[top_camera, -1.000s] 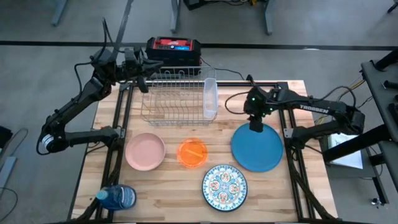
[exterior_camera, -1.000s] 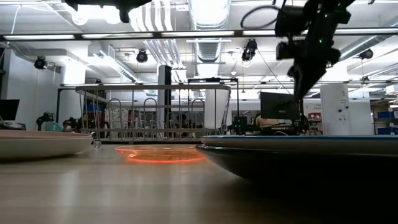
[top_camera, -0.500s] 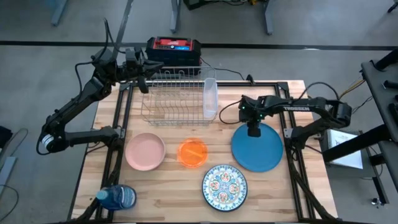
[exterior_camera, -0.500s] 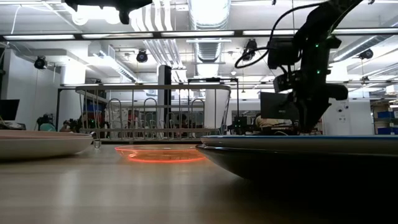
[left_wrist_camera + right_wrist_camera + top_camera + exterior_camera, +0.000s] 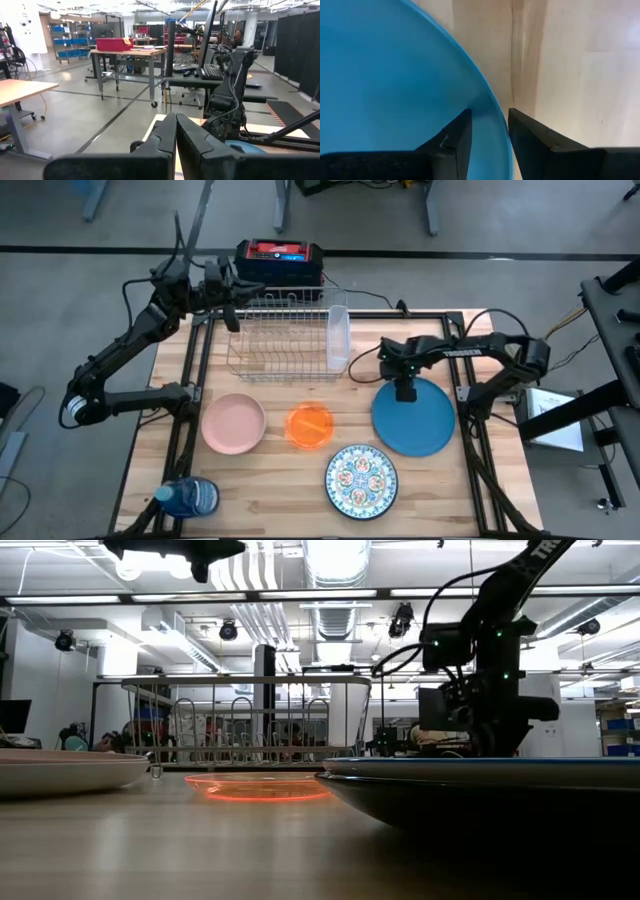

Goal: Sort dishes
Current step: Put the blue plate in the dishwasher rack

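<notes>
Bright, even overhead light from ceiling strip lamps (image 5: 330,592), which glare in the low view; there the near blue plate (image 5: 480,790) is a dark blur, the orange bowl (image 5: 262,787) glows. Table (image 5: 290,470) shadows are soft

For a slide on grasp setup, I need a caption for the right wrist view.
Right gripper open, its fingers straddling the rim of the large blue plate on the wooden table.

Four dishes (image 5: 413,417), one bottle (image 5: 190,498), one rack (image 5: 280,335).
</notes>
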`<action>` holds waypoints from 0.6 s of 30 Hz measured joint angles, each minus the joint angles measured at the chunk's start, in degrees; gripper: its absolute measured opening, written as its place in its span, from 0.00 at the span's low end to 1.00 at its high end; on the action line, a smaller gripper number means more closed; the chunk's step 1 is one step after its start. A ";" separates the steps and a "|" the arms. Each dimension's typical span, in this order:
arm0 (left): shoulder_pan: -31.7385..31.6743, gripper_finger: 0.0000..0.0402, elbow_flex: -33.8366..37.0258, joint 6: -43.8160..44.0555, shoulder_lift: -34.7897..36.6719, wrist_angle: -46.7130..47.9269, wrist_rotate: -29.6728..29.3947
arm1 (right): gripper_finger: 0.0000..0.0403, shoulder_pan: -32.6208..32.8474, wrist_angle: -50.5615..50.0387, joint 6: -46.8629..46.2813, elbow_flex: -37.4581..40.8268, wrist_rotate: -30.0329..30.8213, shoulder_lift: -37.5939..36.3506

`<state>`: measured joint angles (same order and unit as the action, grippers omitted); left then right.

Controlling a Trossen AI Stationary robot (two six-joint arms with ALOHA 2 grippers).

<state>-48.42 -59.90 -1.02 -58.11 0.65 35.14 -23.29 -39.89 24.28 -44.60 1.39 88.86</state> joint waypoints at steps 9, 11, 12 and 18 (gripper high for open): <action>0.00 0.00 0.02 -0.02 0.00 0.87 0.00 | 0.23 -0.02 1.26 1.80 -0.17 -0.18 1.77; 0.00 0.00 0.02 -0.02 0.00 0.85 0.00 | 0.20 -0.02 1.67 2.30 -0.10 -0.15 1.54; 0.00 0.00 0.02 -0.02 0.00 0.85 0.00 | 0.18 -0.02 1.79 2.49 -0.07 -0.11 1.49; 0.00 0.00 0.02 -0.02 -0.01 0.82 0.00 | 0.02 -0.02 1.98 4.82 0.00 -0.14 1.35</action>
<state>-48.42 -59.88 -1.04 -58.11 1.48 35.14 -23.31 -37.91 29.10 -44.60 1.25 90.21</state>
